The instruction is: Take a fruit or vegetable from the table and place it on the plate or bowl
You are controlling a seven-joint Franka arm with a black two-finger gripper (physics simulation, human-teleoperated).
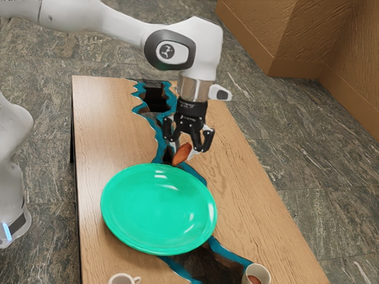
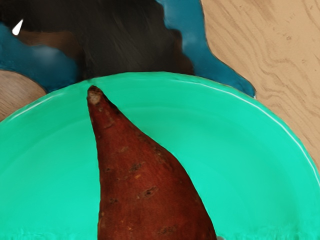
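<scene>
I count one plate (image 1: 118,198), one sweet potato (image 1: 181,154), two cups and a single black gripper (image 1: 188,150). The gripper's two fingers are clamped on the sweet potato from either side and hold it in the air just over the plate's rim, at about 1 o'clock from the plate's middle in the exterior view. Its long axis is tilted there, the lower end dipping toward 7 o'clock. In the wrist view the sweet potato (image 2: 145,185) tapers to a pale, blunt tip aimed at the plate's (image 2: 250,165) far rim.

Its skin is reddish-brown, matte and pitted with dark spots. The plate is round, shallow, glossy green. The table (image 1: 254,195) is grained wood split by a wavy blue resin strip (image 1: 142,106) with dark hollows. A white cup (image 1: 121,279) stands at 7 o'clock from the plate, and a second cup (image 1: 256,275) at 4 o'clock.
</scene>
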